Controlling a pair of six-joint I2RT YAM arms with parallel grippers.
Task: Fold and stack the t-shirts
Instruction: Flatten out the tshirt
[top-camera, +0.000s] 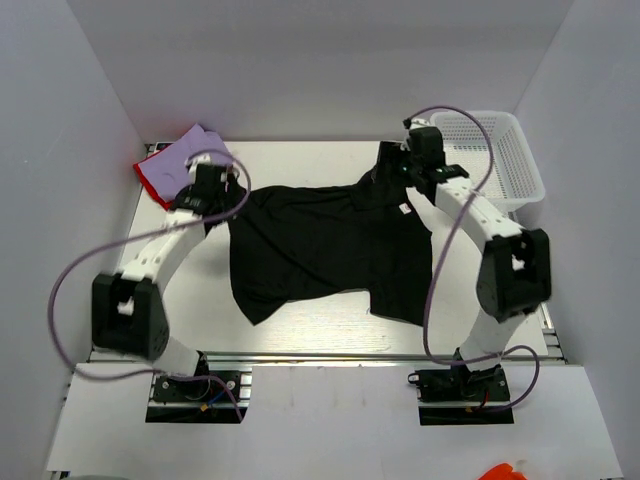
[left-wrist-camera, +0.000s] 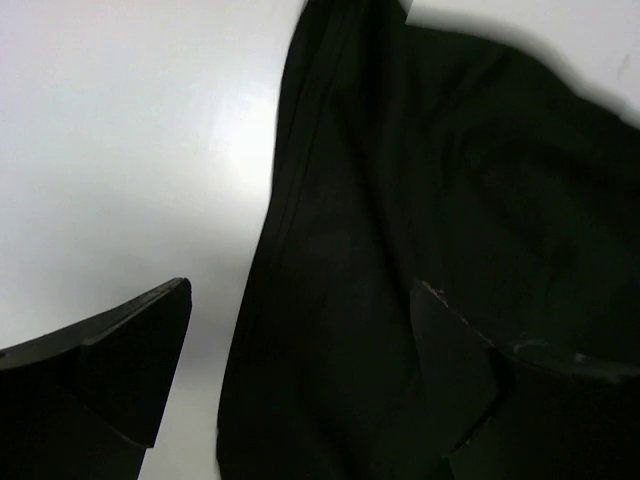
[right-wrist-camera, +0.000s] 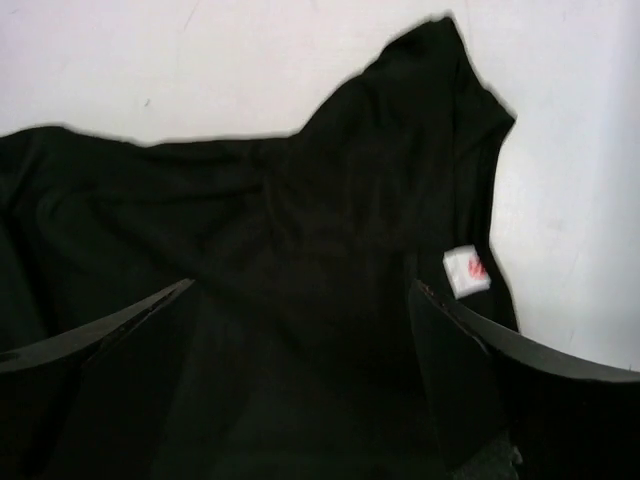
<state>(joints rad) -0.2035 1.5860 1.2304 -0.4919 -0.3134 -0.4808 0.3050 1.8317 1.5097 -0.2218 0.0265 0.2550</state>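
Looking from the top camera, 1 black t-shirt (top-camera: 330, 245) lies spread mid-table, probably laid flat for folding. 1 lavender t-shirt (top-camera: 197, 152) and 1 red t-shirt (top-camera: 150, 182) overlap at the far-left corner, seemingly set aside. 1 mesh basket (top-camera: 510, 150) stands far right. 2 arms reach the black shirt's far edge.

Left wrist view: the left gripper (left-wrist-camera: 300, 300) stands wide apart, holding nothing, with 1 finger over bare table (left-wrist-camera: 120, 150) beside the cloth's edge.

Right wrist view: the right gripper (right-wrist-camera: 300, 300) is equally wide and empty above the cloth, near its 1 white label (right-wrist-camera: 465, 270).
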